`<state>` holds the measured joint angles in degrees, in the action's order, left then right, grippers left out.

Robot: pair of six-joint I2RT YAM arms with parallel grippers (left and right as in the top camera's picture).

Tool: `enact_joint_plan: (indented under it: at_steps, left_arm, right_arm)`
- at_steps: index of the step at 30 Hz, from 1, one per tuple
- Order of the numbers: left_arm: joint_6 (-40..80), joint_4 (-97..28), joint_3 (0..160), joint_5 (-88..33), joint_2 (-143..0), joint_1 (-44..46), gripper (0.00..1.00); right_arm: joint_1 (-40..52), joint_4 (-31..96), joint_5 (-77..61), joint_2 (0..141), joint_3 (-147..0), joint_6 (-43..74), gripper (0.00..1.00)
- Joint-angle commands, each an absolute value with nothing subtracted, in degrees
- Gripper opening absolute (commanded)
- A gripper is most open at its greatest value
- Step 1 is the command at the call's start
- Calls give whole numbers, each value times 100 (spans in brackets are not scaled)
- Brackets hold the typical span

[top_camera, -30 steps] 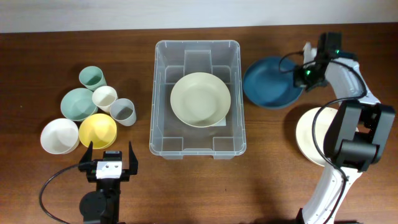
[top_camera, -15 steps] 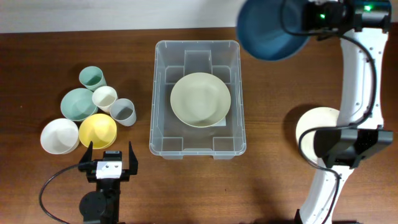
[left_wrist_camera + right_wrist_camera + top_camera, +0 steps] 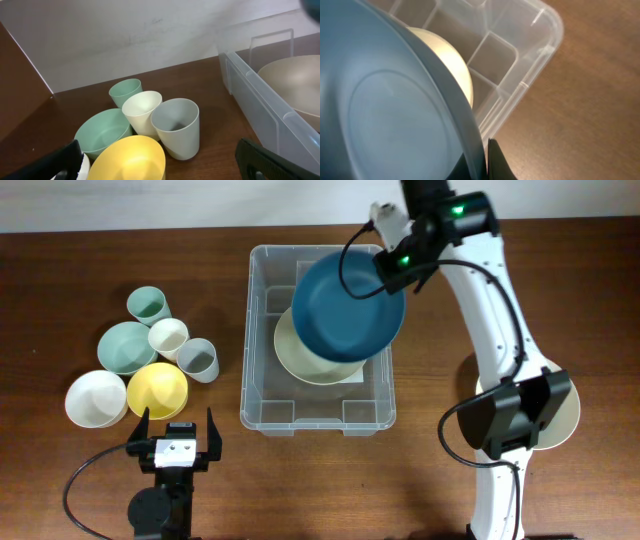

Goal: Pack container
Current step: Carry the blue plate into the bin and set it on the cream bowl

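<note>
Writing is scarce on this table: the one label in sight is a white patch (image 3: 353, 376) on the floor of the container (image 3: 318, 418), showing past the near-right edge of a cream bowl (image 3: 300, 362), and any print on it is too small to read. The container, a clear plastic bin, stands on the middle of the wooden table (image 3: 440, 480), with the cream bowl resting inside it. The right gripper (image 3: 395, 265) hangs over the container's far-right corner, its jaws pinched tight on the rim of a dark blue bowl (image 3: 345, 310). That bowl is tilted and overlaps the far part of the cream one; whether the two touch cannot be told. From the right wrist, the blue bowl fills the left of the view, a dark finger (image 3: 495, 162) presses its edge, and the container's corner lies below and beyond. The left gripper (image 3: 177, 420) sits at the near-left edge of the table, well apart from the container, spread wide and holding nothing. Just beyond its fingers (image 3: 265, 160) stand a yellow bowl (image 3: 157, 390), a white bowl (image 3: 96, 398), a mint bowl (image 3: 126, 346), a grey cup (image 3: 198, 360), a cream cup (image 3: 168, 337) and a mint cup (image 3: 148, 305). A cream plate (image 3: 568, 412) lies partly under the right arm.
</note>
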<state>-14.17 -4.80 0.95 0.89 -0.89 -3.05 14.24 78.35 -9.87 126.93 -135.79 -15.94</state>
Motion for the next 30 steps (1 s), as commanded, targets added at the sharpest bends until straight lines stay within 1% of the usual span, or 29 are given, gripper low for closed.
enact_joint_plan:
  at_steps: [1,6,14,30]
  left_arm:
    - [-1507,-471,54,126,-40,-287,100]
    - [-1507,-471,54,126,-40,-287,99]
    - [-1509,-471,54,126,-40,-287,99]
    - [-1507,-471,54,126,-40,-287,99]
  right_arm:
    - [1503,7649,-834,12682,-13131,-1673,4]
    - [1538,7249,-878,12682,-12606,-1671,4]
    - [1542,6648,-1304,12682,-12567,-1671,4]
    - [1542,6512,-1553,12682,-12567,-1671,4]
